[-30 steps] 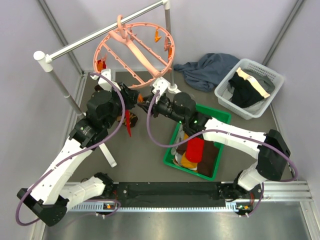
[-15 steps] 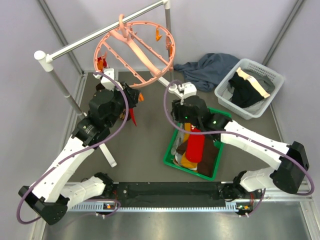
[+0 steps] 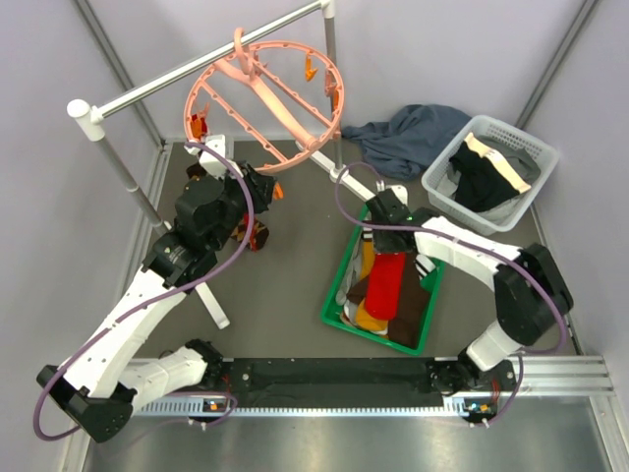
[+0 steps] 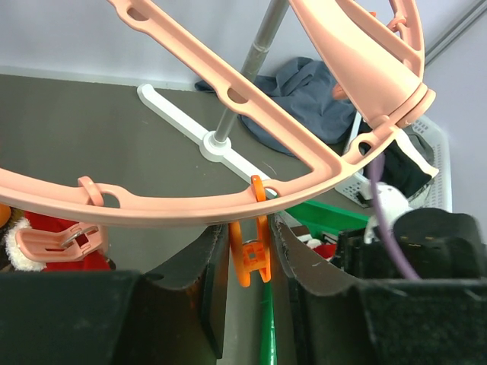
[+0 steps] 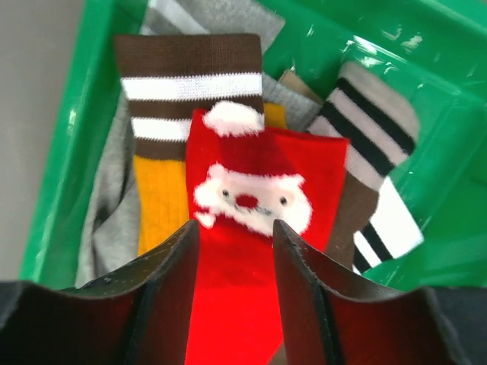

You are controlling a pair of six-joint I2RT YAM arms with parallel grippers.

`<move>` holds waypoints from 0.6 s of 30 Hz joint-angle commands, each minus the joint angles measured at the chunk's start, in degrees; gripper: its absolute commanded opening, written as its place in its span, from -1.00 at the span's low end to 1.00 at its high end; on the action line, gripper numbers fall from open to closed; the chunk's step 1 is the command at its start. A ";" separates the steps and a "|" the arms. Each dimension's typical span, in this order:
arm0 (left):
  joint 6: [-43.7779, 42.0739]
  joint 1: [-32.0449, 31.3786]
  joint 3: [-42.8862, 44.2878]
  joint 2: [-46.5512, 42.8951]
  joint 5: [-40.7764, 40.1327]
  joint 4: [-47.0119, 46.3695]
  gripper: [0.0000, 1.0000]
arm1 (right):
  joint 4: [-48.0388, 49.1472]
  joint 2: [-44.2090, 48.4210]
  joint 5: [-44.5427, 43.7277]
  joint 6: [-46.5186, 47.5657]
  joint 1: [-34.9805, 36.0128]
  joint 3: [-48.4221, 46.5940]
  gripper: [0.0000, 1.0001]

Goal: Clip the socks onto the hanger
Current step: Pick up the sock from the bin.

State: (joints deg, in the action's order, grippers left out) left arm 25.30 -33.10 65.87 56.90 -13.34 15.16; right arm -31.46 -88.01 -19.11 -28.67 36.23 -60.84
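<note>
The salmon-pink ring hanger (image 3: 265, 93) hangs by its hook from the rail, and its rim (image 4: 228, 201) crosses the left wrist view. My left gripper (image 4: 249, 236) is shut on a small orange clip (image 4: 251, 255) that hangs from that rim, with a finger pressing each side. A red sock with white fluff (image 4: 46, 222) shows at the far left behind a pink clip. My right gripper (image 5: 234, 228) is open above the socks in the green bin (image 3: 432, 224). A red Santa sock (image 5: 251, 190) lies under it, between a brown, white-striped and mustard sock (image 5: 179, 99) and a dark-striped one (image 5: 373, 129).
The grey rail (image 3: 197, 64) and its upright pole (image 3: 334, 88) stand over the back of the table, with a white foot (image 4: 175, 114) on the surface. A dark blue-grey cloth (image 3: 413, 133) lies at the back. A white basket (image 3: 536, 152) of black and cream garments stands at the right.
My right arm has swung away from the hanger's lower rim and now points down over the green bin. My left gripper has stayed at the orange clip.
</note>
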 commanded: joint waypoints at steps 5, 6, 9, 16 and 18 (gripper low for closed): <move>-0.95 0.23 -0.12 -0.30 1.21 -4.88 -0.80 | 1.49 -7.70 -2.15 -2.10 -1.86 -5.87 -0.22; -0.95 0.14 -0.12 -0.30 1.21 -4.79 -0.79 | 1.58 -8.23 -2.42 -1.92 -1.95 -6.13 -0.22; -0.87 0.23 -0.12 -0.04 1.21 -4.70 -0.80 | 1.93 -9.81 -3.21 -1.57 -2.04 -6.13 -0.23; -0.16 0.14 -0.12 0.31 1.74 -4.70 -0.80 | 3.78 -10.34 -3.74 -0.60 -2.04 -3.59 -0.51; 0.10 0.14 -0.12 0.49 2.18 -4.70 -0.79 | 4.04 -10.26 -3.74 0.19 -2.13 -3.15 -0.80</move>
State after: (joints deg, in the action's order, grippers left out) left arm 25.39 -33.08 65.87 56.93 -12.62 15.03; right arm -30.57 -97.71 -20.86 -29.47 34.79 -64.53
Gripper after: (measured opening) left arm 0.288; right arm 0.237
